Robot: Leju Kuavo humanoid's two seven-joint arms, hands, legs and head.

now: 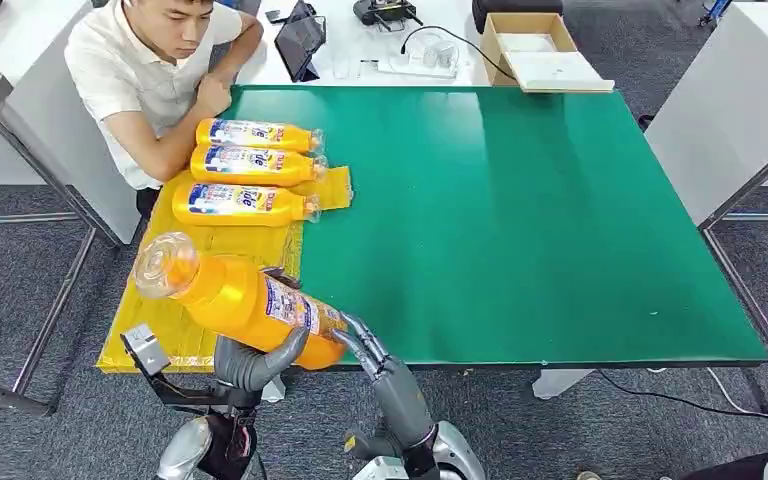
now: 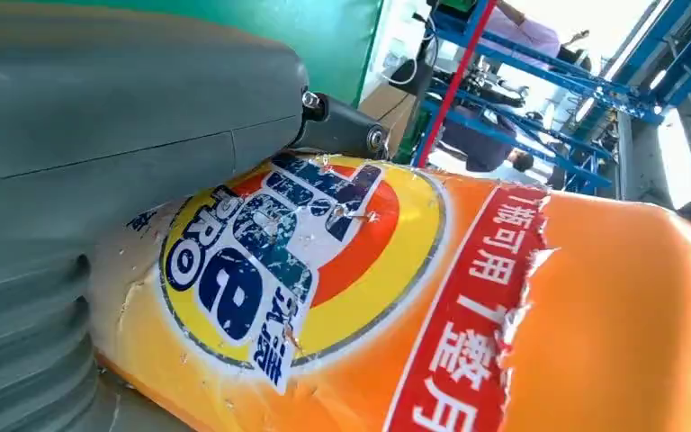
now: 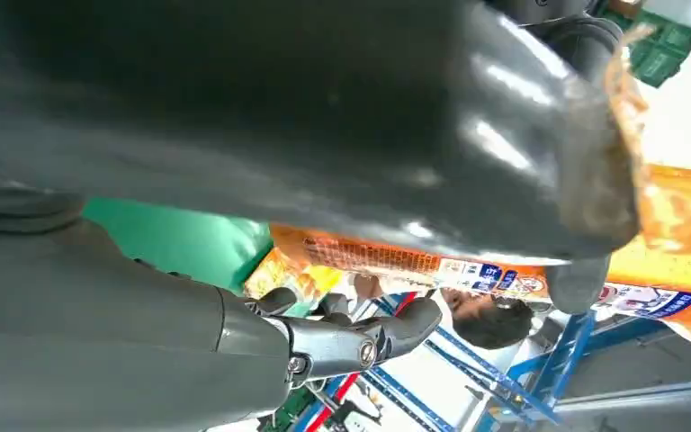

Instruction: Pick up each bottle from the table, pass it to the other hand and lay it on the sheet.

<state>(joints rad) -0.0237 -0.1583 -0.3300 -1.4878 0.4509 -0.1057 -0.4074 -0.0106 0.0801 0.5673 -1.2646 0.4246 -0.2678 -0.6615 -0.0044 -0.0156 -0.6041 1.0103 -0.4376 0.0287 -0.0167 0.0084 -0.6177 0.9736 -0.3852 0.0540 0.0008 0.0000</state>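
Green table (image 1: 560,220) lies broad and bare on your right, while at its near left corner your left hand (image 1: 255,362) grips the orange bottle (image 1: 245,300) above the yellow sheet (image 1: 175,320), hiding its fingers, and whether the right hand (image 1: 360,345) grips it is unclear.

Left hand (image 1: 260,358) curled, gripping from beneath; right hand (image 1: 360,345) raised beside it, fingers parted, touching.

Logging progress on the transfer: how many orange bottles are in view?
4. Three bottles lie side by side on the yellow sheet; the fourth bottle is gripped in the left hand.
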